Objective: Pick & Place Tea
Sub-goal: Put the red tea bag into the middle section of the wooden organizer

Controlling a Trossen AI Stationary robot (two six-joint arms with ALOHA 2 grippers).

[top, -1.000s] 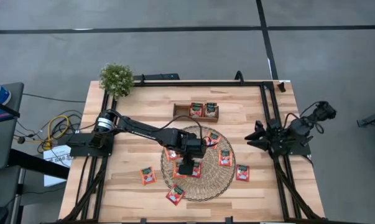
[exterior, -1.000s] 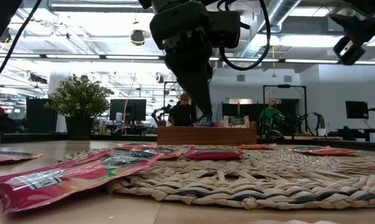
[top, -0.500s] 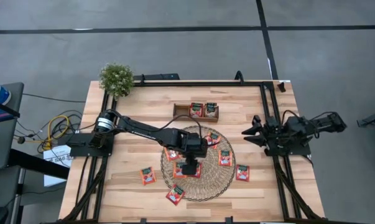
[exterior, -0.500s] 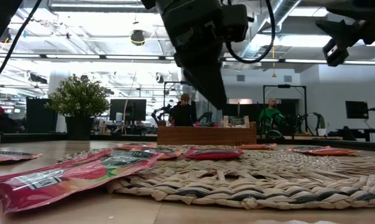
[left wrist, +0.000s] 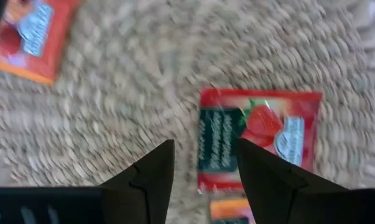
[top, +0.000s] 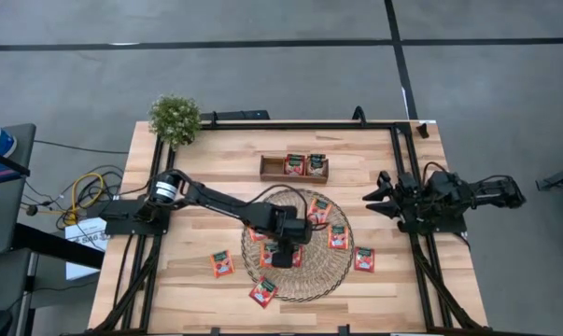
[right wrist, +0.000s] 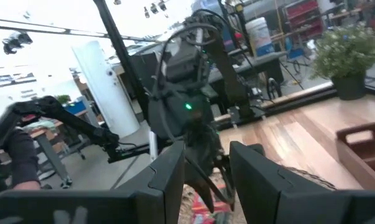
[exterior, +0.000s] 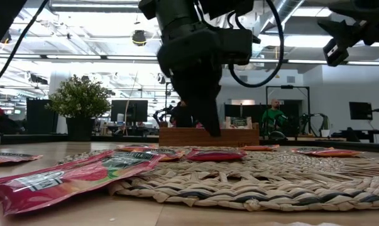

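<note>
At the upper left of the high view a small potted plant [top: 175, 119] stands on the corner of the bench [top: 374, 285]; below it, at centre left, a lone tea sachet [top: 222, 264] lies on bare wood. Moving right, the left end effector [top: 283, 257] hangs over the round woven mat [top: 330, 271] in the middle of the frame, its fingers spread and empty, pointing down at a red sachet [left wrist: 257, 137] that the left wrist view shows flat on the weave, just ahead of the fingertips [left wrist: 165, 163]. The step in hand looks like closing in on that sachet. To do it well, I would centre the spread fingers across the sachet's narrow span, come straight down until they touch the weave, then pinch one edge without dragging a neighbour. Above the mat the wooden tray [top: 271, 168] already holds two sachets. At the far right the right end effector [top: 374, 202] waits beside the bench edge, fingers partly parted, holding nothing.
</note>
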